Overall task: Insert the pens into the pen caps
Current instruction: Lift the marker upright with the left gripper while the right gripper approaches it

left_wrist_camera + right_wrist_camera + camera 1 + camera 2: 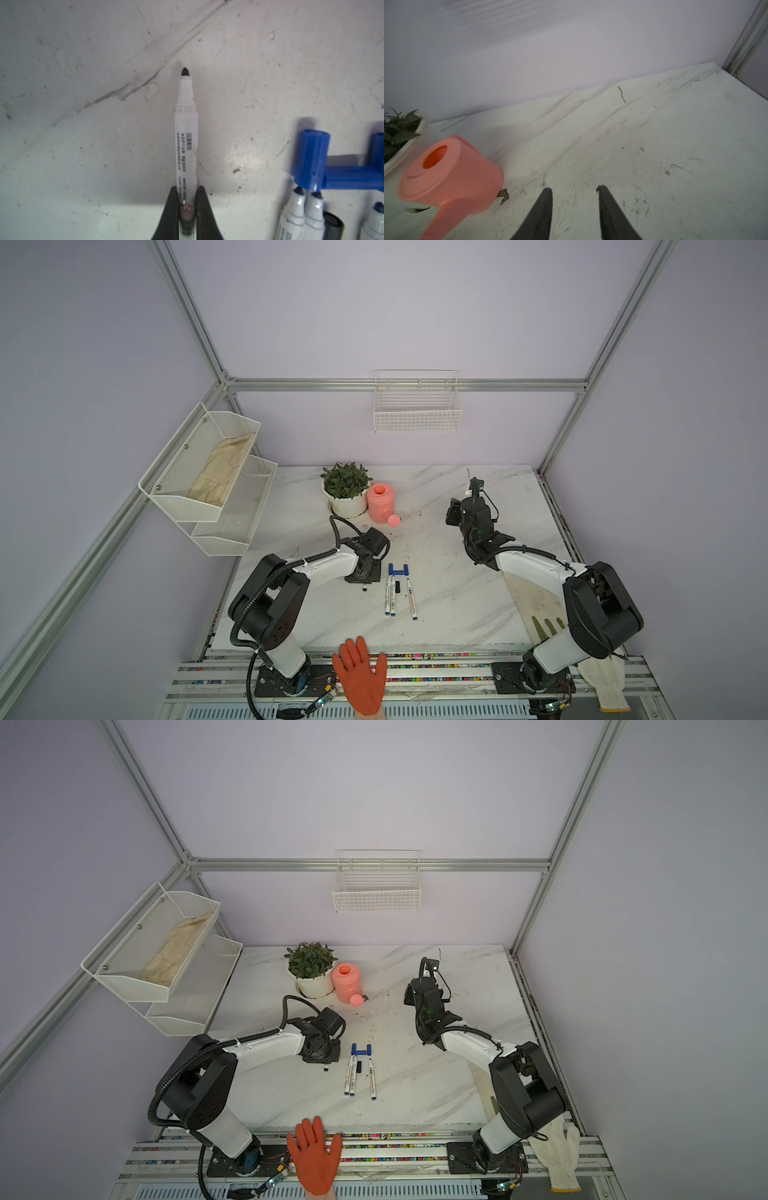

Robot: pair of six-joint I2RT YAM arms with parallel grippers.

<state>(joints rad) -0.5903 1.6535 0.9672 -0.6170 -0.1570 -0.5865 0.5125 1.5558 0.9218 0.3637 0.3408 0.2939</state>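
My left gripper [187,194] is shut on a white pen [186,135] with a black tip, which sticks out past the fingers just over the marble table. In both top views this gripper [363,578] [325,1058] is left of the other pens. Three blue-tipped pens [390,597] [352,1076] [295,209] lie side by side, with a black cap [398,587] [333,226] between them. Three blue caps [398,570] [360,1050] [309,160] lie just behind the pens. My right gripper [574,189] [454,509] is open and empty, far right of them.
A potted plant [346,489] and pink watering can [381,502] stand behind the pens. An orange-gloved hand [360,676] rests at the front edge. White gloves [606,680] lie at the front right. A mesh shelf [208,481] hangs on the left wall.
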